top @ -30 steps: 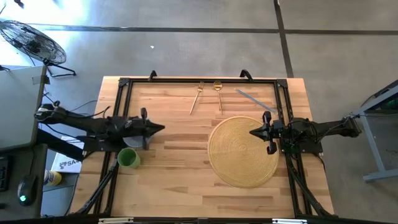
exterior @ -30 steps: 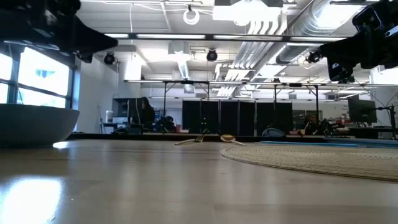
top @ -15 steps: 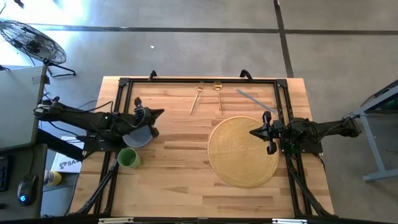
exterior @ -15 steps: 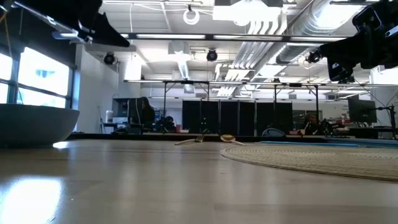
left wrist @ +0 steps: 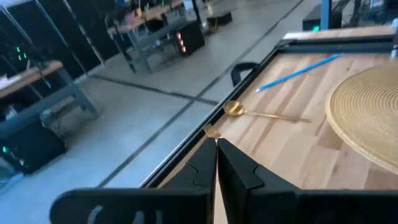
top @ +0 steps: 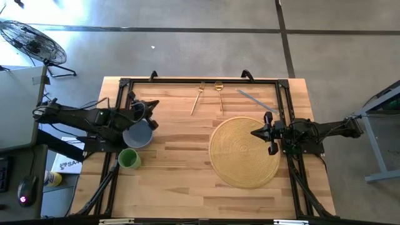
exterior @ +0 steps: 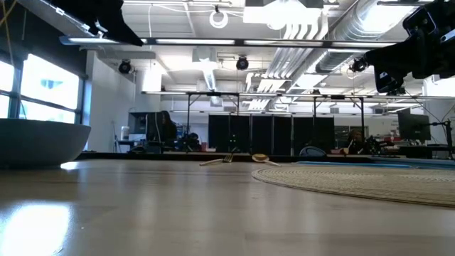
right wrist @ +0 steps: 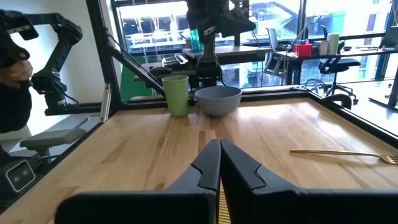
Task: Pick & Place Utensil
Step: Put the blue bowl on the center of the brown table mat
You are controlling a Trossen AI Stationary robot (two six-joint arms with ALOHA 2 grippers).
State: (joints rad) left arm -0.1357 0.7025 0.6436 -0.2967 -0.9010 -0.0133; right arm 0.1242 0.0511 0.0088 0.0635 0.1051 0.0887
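A gold fork (top: pixel 198 97) and a gold spoon (top: pixel 219 94) lie flat on the wooden table near its far edge. They also show in the left wrist view, the spoon (left wrist: pixel 236 109) and the fork's tip (left wrist: pixel 209 130). My left gripper (top: pixel 154 104) is shut and empty, above the table left of the fork and beyond the grey bowl (top: pixel 137 134); its fingers (left wrist: pixel 216 149) point toward the utensils. My right gripper (top: pixel 254 132) is shut and empty, held over the right part of the round woven placemat (top: pixel 245 151).
A green cup (top: pixel 129 158) stands near the bowl at the table's left. A thin blue-grey stick (top: pixel 256 100) lies at the far right. A black frame (top: pixel 200 80) runs along the table's edges. Bare wood lies between the bowl and the placemat.
My left gripper has risen and swung toward the table's far edge, off the bowl, its fingers turning toward the fork and spoon. The bowl now shows uncovered. The right arm has kept still.
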